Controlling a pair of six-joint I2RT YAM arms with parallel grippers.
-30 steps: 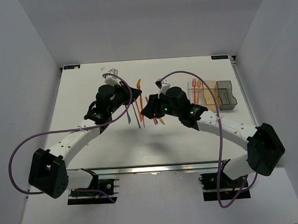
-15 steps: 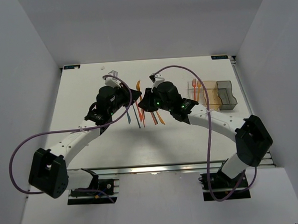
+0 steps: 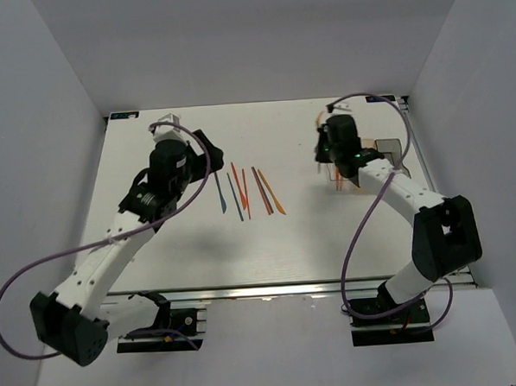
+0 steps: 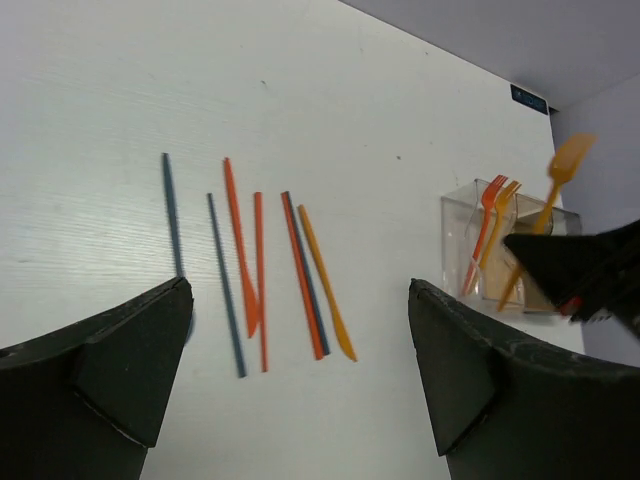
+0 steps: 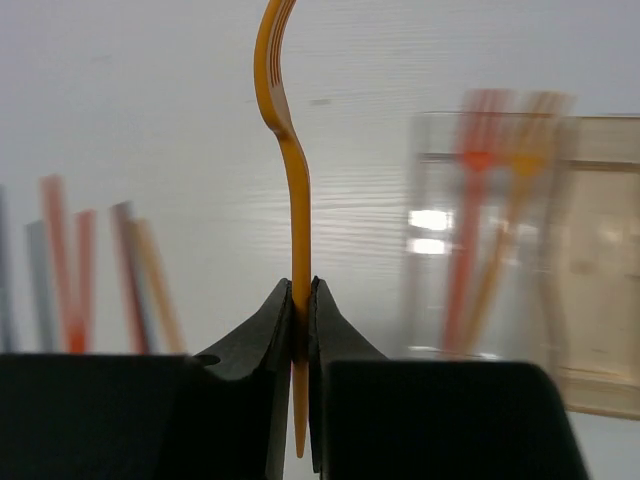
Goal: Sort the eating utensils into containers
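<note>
From the top, loose utensils [image 3: 245, 192] lie in a near-parallel row at the centre of the table [image 3: 157, 241], in orange, red and dark blue. The bins [image 3: 388, 156] sit at 2 o'clock, and the right claw [image 3: 332, 148] hangs over their 9 o'clock end, its jaws hidden here. The left claw [image 3: 196, 142] is at 10 o'clock of the row, apart from it. In the left wrist view, the left claw is spread wide and holds nothing, and the row lies toward 12 o'clock between its fingers. At 3 o'clock the clear bin [image 4: 462, 262] holds a red fork [image 4: 485, 225] and an orange fork [image 4: 500, 215], with the right claw carrying the held fork [image 4: 563, 170] above it. In the right wrist view, the right claw is pinched tight on the held fork's handle, tines at 12 o'clock. The clear bin blurs at 2 o'clock, the amber bin [image 5: 600, 300] at 3, and the row at 9.
</note>
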